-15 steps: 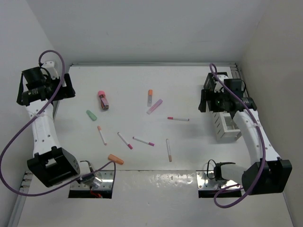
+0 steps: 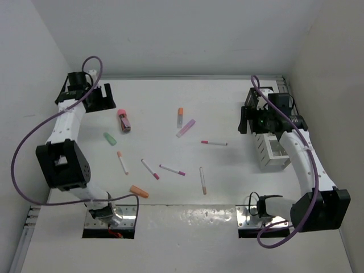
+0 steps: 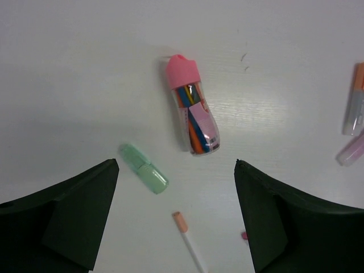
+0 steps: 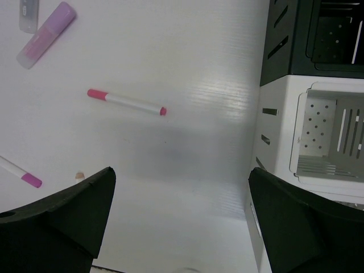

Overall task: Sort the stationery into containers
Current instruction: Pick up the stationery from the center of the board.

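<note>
Stationery lies scattered on the white table. A pink-and-maroon piece (image 2: 123,120) (image 3: 193,114) and a mint-green piece (image 2: 110,138) (image 3: 143,168) lie just in front of my left gripper (image 2: 105,98) (image 3: 176,165), which hangs open above the table with nothing in it. An orange-tipped pen (image 3: 187,239) (image 2: 122,162) lies below. My right gripper (image 2: 245,119) (image 4: 181,170) is open over bare table beside the black holder (image 4: 315,40) and the white rack (image 2: 272,151) (image 4: 318,136). A pink-tipped pen (image 4: 126,102) (image 2: 214,143) and a lilac piece (image 4: 45,34) (image 2: 186,128) lie ahead of it.
More pens (image 2: 150,169) (image 2: 172,169) (image 2: 202,180) lie mid-table. An orange-capped piece (image 2: 180,116) sits beside the lilac one, and an orange piece (image 2: 139,191) lies near the left arm's base. Walls close in at the back and on both sides.
The left arm has swung in from the far left wall, and its gripper is now nearer the pink-and-maroon piece. The right arm has not moved.
</note>
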Robot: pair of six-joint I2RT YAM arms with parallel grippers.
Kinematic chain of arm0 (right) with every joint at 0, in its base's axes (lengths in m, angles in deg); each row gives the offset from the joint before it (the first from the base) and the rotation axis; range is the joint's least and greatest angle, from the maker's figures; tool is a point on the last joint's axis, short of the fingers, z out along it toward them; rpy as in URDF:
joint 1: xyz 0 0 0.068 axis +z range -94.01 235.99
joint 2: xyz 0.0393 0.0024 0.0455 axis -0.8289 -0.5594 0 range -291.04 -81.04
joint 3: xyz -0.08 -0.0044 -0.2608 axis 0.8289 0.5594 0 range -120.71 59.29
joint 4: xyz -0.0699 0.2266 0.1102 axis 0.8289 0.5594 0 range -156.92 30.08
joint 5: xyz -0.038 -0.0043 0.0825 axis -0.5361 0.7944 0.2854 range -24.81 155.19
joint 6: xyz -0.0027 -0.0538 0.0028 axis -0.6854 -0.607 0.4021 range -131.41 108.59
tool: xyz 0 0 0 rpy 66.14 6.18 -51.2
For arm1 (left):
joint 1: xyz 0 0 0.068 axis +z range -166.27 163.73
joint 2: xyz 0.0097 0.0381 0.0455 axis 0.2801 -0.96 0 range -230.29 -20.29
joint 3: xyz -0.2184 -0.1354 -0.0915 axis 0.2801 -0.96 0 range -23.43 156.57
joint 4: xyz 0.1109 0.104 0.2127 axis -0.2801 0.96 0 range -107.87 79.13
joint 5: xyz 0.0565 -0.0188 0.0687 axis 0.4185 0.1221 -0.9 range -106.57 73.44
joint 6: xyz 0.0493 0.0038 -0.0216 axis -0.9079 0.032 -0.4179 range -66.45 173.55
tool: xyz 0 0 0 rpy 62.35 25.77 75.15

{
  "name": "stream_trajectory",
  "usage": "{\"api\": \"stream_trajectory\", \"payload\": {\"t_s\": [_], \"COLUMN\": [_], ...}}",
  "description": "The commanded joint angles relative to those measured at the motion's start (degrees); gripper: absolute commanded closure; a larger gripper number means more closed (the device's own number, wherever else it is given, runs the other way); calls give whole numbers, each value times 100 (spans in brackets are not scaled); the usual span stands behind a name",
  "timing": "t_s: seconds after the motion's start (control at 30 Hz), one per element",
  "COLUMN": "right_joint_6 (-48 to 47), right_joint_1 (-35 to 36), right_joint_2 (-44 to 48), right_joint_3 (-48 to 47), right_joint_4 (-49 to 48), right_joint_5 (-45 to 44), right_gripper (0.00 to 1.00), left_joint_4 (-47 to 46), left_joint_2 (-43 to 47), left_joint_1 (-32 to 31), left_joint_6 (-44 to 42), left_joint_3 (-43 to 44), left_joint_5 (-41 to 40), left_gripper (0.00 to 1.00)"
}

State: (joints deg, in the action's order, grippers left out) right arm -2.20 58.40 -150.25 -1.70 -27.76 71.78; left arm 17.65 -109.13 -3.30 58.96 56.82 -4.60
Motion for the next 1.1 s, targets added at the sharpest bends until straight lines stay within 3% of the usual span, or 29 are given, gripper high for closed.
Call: {"api": "stream_trajectory", "payload": {"t_s": [0.0,0.23,0.43,0.67,0.83,1.03,1.07], "right_joint_6": [46,54,63,89,81,54,46], "right_joint_1": [40,31,31,48,101,224,268], "right_joint_2": [-171,-523,-804,-945,-858,-840,-840], "right_joint_3": [-316,-545,-721,-747,-678,-765,-774], "right_joint_4": [-57,22,66,31,-74,-128,-154], "right_joint_5": [35,9,9,62,36,27,35], "right_gripper": [1,1,1,1,2,2,2], "left_joint_4": [-327,-766,-600,-547,-565,-582,-600], "left_joint_2": [-677,-1829,-2708,-2894,-2937,-2964,-2999], "left_joint_1": [-365,-804,-1164,-1411,-1368,-1306,-1297], "left_joint_6": [452,970,1296,1243,1199,1120,1068], "left_joint_3": [412,632,1037,774,606,413,404], "left_joint_5": [-282,-616,-1352,-1820,-1663,-1514,-1435], "left_gripper": [11,11,14,18,23,32,38]}}
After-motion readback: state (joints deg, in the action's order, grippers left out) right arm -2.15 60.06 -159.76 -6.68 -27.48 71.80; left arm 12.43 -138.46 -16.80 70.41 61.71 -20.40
